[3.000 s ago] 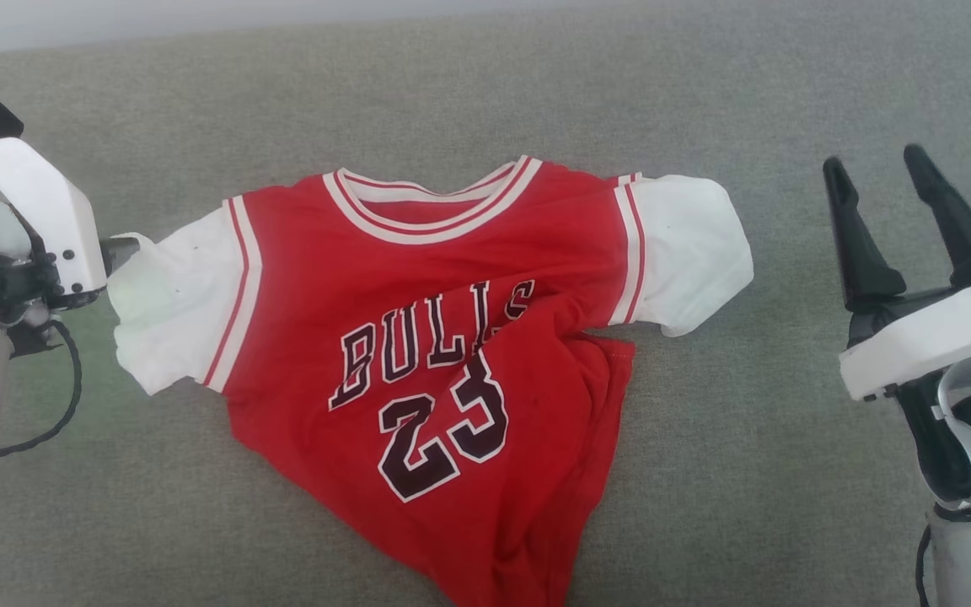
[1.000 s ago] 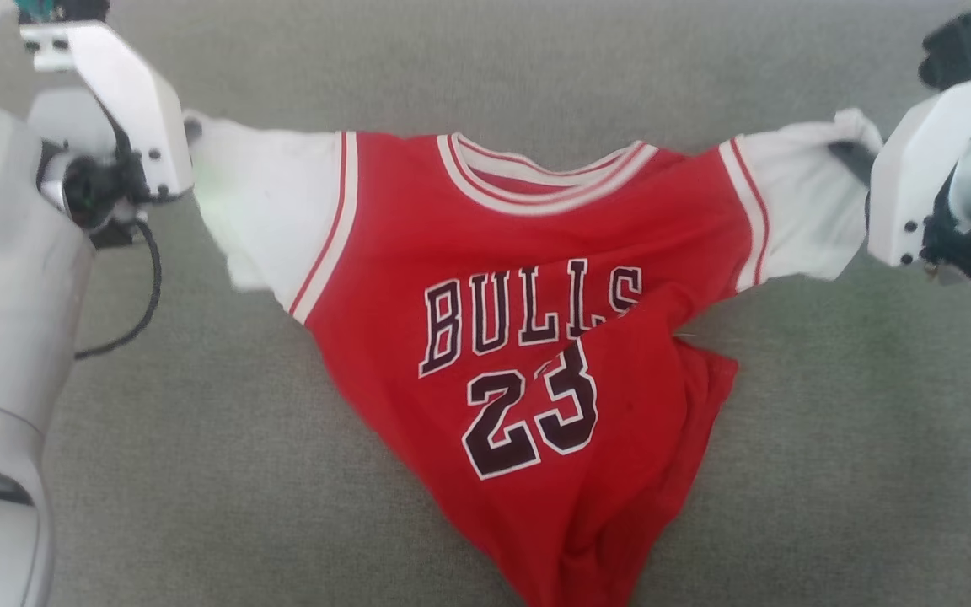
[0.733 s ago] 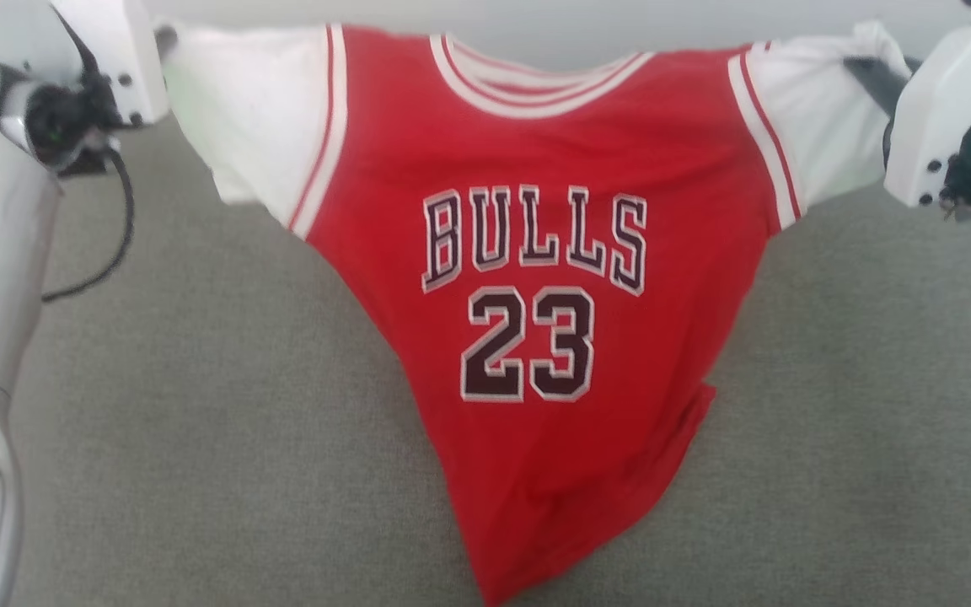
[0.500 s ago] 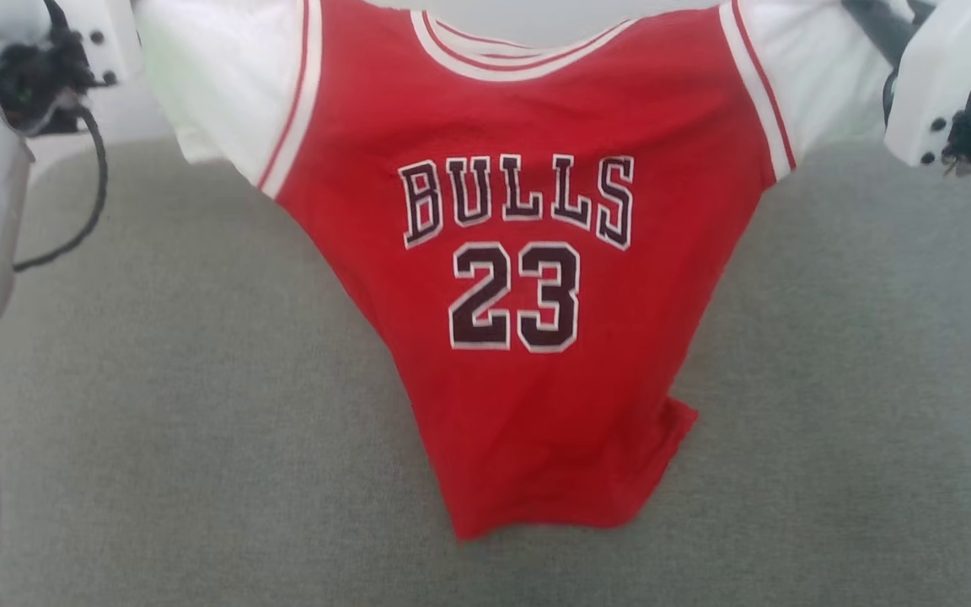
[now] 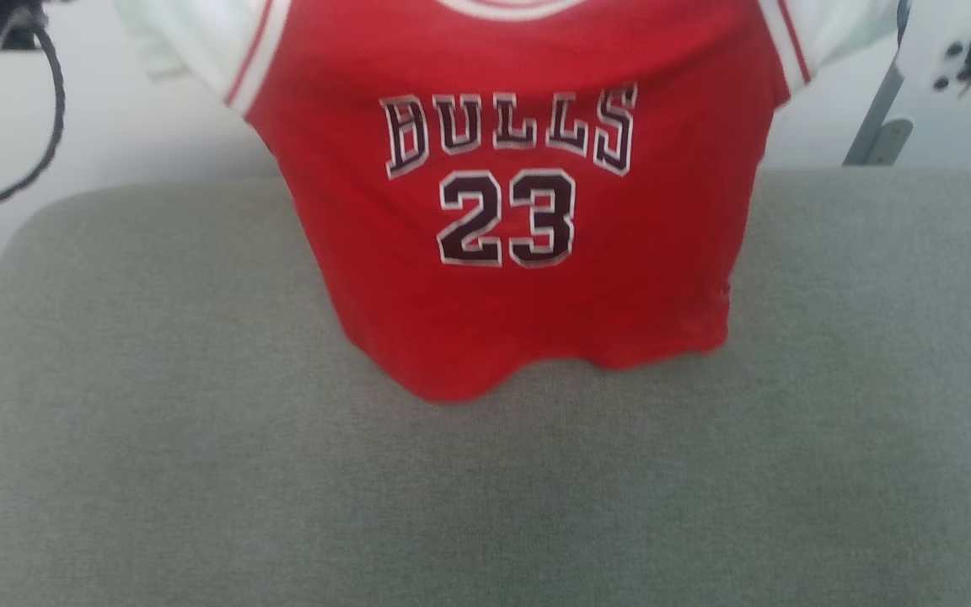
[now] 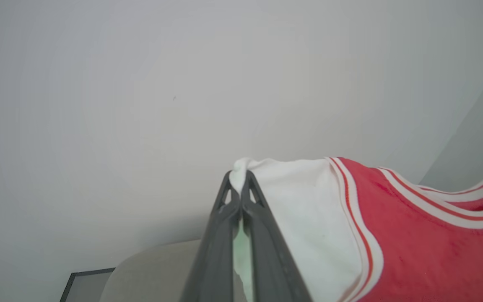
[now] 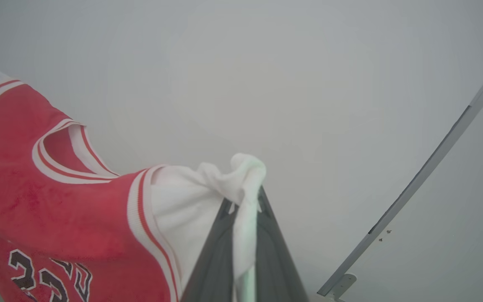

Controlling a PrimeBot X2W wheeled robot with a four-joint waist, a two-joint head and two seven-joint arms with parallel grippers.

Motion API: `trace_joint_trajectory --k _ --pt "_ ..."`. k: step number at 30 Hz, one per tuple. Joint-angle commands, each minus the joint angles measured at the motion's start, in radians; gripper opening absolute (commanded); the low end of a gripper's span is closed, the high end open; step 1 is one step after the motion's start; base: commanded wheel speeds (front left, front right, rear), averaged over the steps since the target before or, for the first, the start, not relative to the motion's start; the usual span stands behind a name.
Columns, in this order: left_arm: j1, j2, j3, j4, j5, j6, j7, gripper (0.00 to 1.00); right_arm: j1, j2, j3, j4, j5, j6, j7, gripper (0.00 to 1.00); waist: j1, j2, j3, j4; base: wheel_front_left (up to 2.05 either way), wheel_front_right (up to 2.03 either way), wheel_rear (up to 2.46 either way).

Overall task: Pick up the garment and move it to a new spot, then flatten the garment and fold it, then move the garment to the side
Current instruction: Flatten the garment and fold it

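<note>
The garment [image 5: 519,278], a red jersey T-shirt with white sleeves and a dark "BULLS 23" print, hangs spread in the air above the grey cushion [image 5: 485,489]. Its hem hangs just above or brushes the cushion near the far edge. My left gripper [image 6: 238,181] is shut on the tip of one white sleeve [image 6: 300,201]. My right gripper [image 7: 243,201] is shut on the bunched end of the other white sleeve [image 7: 208,193]. The striped neckline [image 7: 57,155] sags between them. In the head view the sleeve ends run off the top edge.
Behind the cushion is a pale wall. A grey metal bar [image 5: 873,126] leans at the far right. My left arm's black cable [image 5: 39,126] loops at the upper left. The cushion's near half lies bare in front of the hem.
Both grippers have lifted the garment off the cushion by its sleeves. It now hangs open and straight. The head camera has tilted up, bringing the wall into view.
</note>
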State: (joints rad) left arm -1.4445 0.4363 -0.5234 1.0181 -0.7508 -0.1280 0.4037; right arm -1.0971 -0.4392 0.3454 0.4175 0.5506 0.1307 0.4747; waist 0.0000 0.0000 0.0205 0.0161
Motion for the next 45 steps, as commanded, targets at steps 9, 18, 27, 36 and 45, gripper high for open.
trace_joint_trajectory --k 9,18,27,36,45 --pt "-0.137 -0.003 0.0 -0.019 0.058 0.005 -0.213 0.0 -0.213 0.041 0.009 0.186 -0.112 0.0 -0.222 0.0 0.0 0.0 0.204 -0.031 0.0 0.0 0.0" --pt "-0.362 -0.026 -0.021 0.005 0.152 0.018 -0.526 0.0 -0.511 0.089 -0.072 0.421 -0.361 0.0 -0.608 0.0 0.0 0.0 0.435 -0.029 0.0 0.0 0.0" --pt "-0.368 -0.043 0.009 -0.014 0.2 0.011 -0.67 0.0 -0.578 0.143 -0.144 0.566 -0.575 0.0 -0.737 0.0 0.0 0.0 0.505 0.007 0.0 0.0 0.0" --pt "-0.058 -0.063 -0.135 0.021 0.068 -0.002 -0.479 0.0 -0.336 0.201 -0.056 0.707 -0.429 0.0 -0.72 0.0 0.0 0.0 0.395 0.045 0.0 0.0 0.0" --pt "0.336 0.1 -0.281 -0.226 -0.208 -0.002 -0.154 0.0 0.027 0.119 0.219 0.514 -0.105 0.0 -0.513 0.0 0.0 0.0 0.262 0.06 0.0 0.0 0.0"
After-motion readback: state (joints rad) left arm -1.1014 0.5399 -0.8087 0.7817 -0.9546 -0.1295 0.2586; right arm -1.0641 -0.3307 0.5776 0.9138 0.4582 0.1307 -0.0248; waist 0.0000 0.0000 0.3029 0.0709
